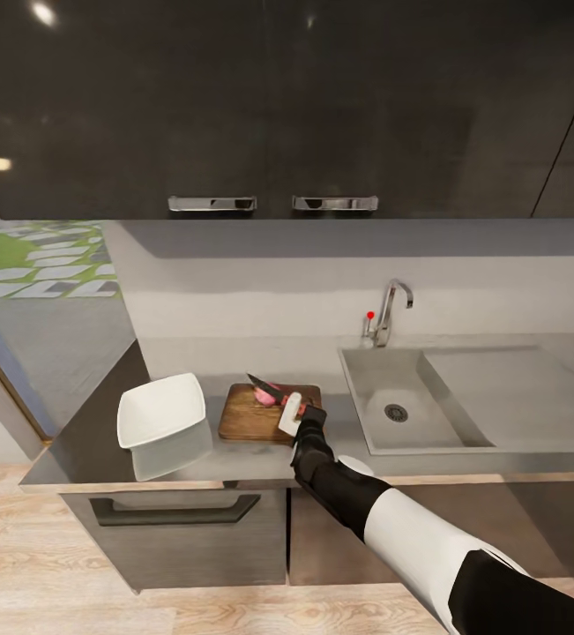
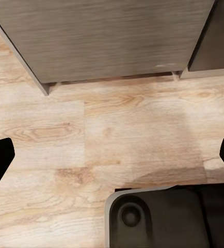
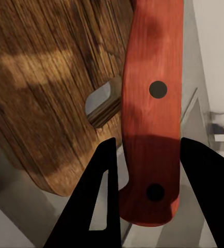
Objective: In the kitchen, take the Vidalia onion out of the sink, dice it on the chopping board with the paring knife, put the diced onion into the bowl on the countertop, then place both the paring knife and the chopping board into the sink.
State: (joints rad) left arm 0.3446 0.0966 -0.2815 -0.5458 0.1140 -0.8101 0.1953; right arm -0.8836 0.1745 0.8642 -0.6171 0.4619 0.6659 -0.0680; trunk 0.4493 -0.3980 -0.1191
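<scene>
Right gripper is clamping the paring knife by its red-orange handle, one finger on each narrow edge, handle running straight out along my fingers. In the head view the blade is pointing away from my gripper, up and to the left, over the Vidalia onion. The onion is sitting on the chopping board, just ahead of my gripper and slightly left, directly under the blade line. So the cut axis is already roughly lined up; my read is the next move is mostly a downward press with the tip leading. The bowl is lying further left of my gripper, just beside the board on the desk. The sink is off to my right, basin bare. Left gripper is hanging low over the wood floor, fingers wide apart, holding nothing. Right arm is clearly the nearer one for the dicing.
</scene>
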